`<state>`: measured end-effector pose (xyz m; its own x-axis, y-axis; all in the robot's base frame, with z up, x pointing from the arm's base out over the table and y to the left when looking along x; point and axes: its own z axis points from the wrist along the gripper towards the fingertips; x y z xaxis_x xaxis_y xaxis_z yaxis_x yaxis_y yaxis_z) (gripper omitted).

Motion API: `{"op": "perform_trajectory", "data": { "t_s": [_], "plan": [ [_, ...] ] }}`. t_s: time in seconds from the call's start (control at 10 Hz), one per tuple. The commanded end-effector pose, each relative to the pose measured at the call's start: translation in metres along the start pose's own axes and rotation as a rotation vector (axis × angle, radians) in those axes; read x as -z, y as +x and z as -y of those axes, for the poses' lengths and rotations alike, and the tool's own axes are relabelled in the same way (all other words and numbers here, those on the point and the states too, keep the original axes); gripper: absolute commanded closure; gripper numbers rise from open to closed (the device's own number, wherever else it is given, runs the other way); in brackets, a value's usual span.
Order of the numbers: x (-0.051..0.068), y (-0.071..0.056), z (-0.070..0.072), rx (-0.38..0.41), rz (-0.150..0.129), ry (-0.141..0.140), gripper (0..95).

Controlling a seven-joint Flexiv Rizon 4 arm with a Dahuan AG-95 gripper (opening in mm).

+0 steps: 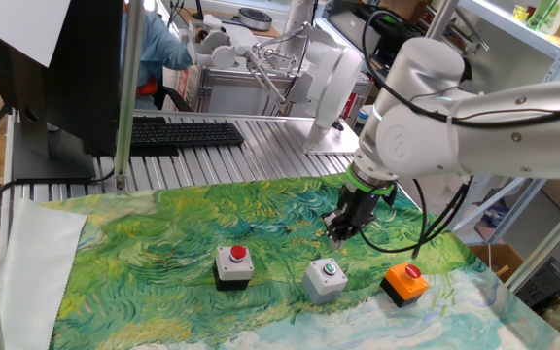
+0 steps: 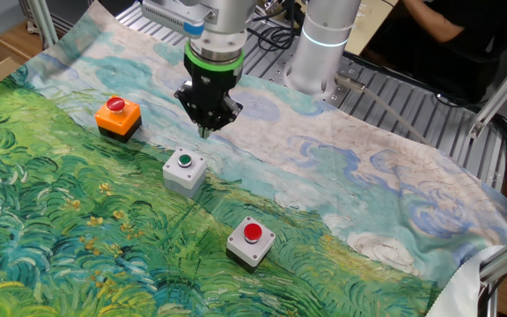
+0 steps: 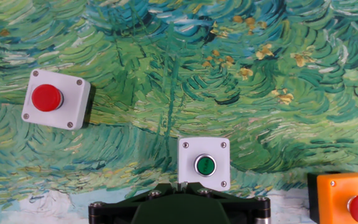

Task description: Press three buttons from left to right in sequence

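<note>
Hanging shut and empty behind the grey box with green button, the claw is noted; black-and-white box with red button lies leftward, unpressed

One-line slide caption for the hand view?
Looking down past the shut gripper at a painted cloth: white box with red button, grey box with green button, orange box.

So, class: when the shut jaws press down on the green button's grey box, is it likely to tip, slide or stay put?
The grey box will probably stay put: it looks squat and sits flat. The green button is central on its top, so a straight-down press should hardly tip it. An off-centre push might slide it, since the painted cloth beneath could wrinkle or shift.
</note>
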<state>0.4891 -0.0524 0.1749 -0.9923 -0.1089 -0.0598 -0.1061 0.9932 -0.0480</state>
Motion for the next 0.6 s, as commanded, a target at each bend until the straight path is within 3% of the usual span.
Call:
{"op": "perform_trajectory", "data": {
  "t_s": [0.1,0.6],
  "plan": [
    [0.0015,0.0011,0.0008,0.006,-0.006,-0.002,95.0],
    [0.005,0.0049,0.0037,0.006,-0.003,-0.001,95.0]
  ]
}}
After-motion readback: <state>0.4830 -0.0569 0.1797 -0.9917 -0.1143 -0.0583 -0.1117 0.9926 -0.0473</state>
